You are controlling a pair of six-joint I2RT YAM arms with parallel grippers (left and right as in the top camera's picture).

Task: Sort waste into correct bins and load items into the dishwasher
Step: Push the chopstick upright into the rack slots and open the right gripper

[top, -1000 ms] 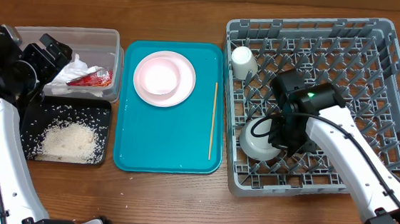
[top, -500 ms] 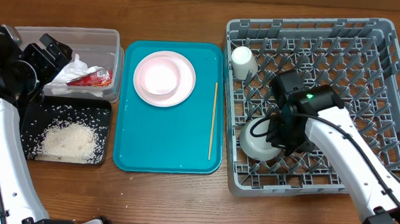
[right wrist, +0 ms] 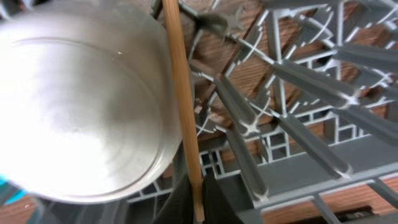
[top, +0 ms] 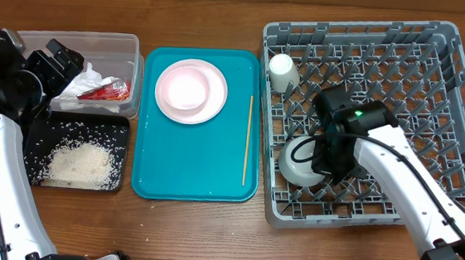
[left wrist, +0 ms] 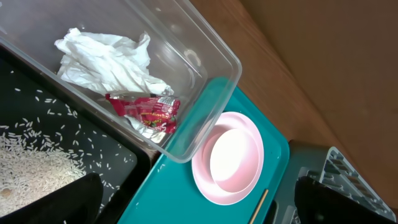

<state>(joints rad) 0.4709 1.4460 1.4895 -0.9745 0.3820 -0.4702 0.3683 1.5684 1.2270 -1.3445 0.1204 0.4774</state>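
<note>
My right gripper (right wrist: 198, 199) is shut on a thin wooden chopstick (right wrist: 180, 93) inside the grey dish rack (top: 435, 96), right beside the pale grey-green bowl (right wrist: 81, 106). From overhead, the right gripper (top: 329, 167) sits at that bowl's (top: 296, 162) right edge. A white cup (top: 280, 70) stands in the rack's far-left corner. The second chopstick (top: 247, 139) lies on the teal tray (top: 188, 160), beside the pink bowl (top: 184, 87) resting on the pink plate (top: 210, 103). My left gripper (left wrist: 199, 211) hangs open above the bins. The red-and-white wrapper (left wrist: 144, 112) lies in the clear tub (left wrist: 205, 50). Rice (top: 80, 166) lies in the black tray (top: 37, 135).
A crumpled white tissue (left wrist: 112, 59) lies in the clear tub next to the wrapper. Upright rack pegs (right wrist: 311, 81) crowd around the held chopstick. The tub and black tray stand at the table's left edge, against the teal tray.
The right arm has shifted very slightly over the rack beside the bowl. The left arm has not moved.
</note>
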